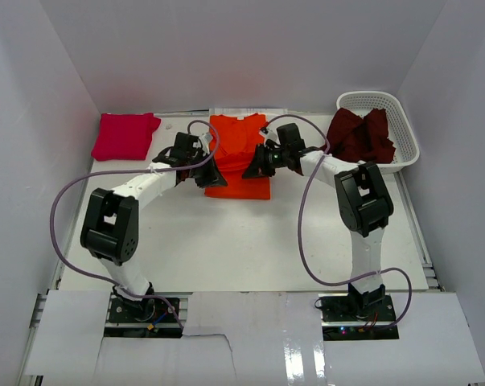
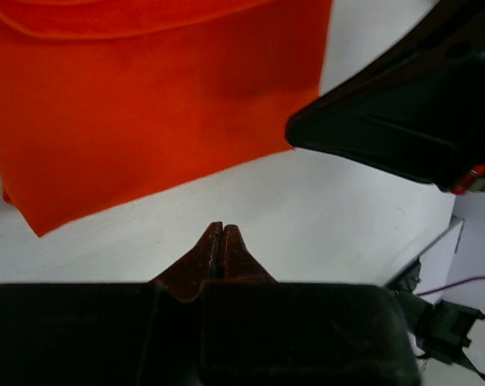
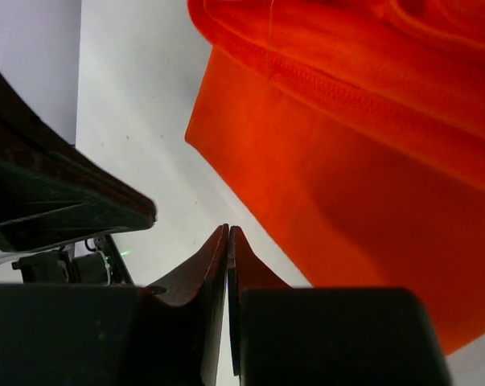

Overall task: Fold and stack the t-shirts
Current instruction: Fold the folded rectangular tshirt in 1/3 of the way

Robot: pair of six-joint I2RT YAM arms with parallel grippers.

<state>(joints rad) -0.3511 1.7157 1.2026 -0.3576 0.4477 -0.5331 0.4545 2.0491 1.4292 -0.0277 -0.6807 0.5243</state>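
Left hand (image 2: 223, 233) fingers pinched shut, no cloth showing between them. Bare desk (image 2: 322, 209) lay under the tips. Orange tee (image 2: 145, 104) sat ahead of this hand and a little to its left, its near hem apart from the tips by a strip of desk.

Right hand (image 3: 227, 233) also closed on nothing seen. Orange edge lay just beside its tips, ahead and to the right, so this hand was judged the nearer of the two.

From above, the tee lay flat between the two hands. Its long axis ran away from them, collar at the far end. Each hand sat low over a near corner, forearms reaching forward and angled inward, wrists tipped down.

Pink tee (image 1: 125, 135) lay folded well out to the left hand's left. Maroon tee (image 1: 361, 135) lay heaped in the basket (image 1: 407, 145), well off to the right hand's right.

Judgement: the next fold wants the near hem, so both hands must open and go forward.
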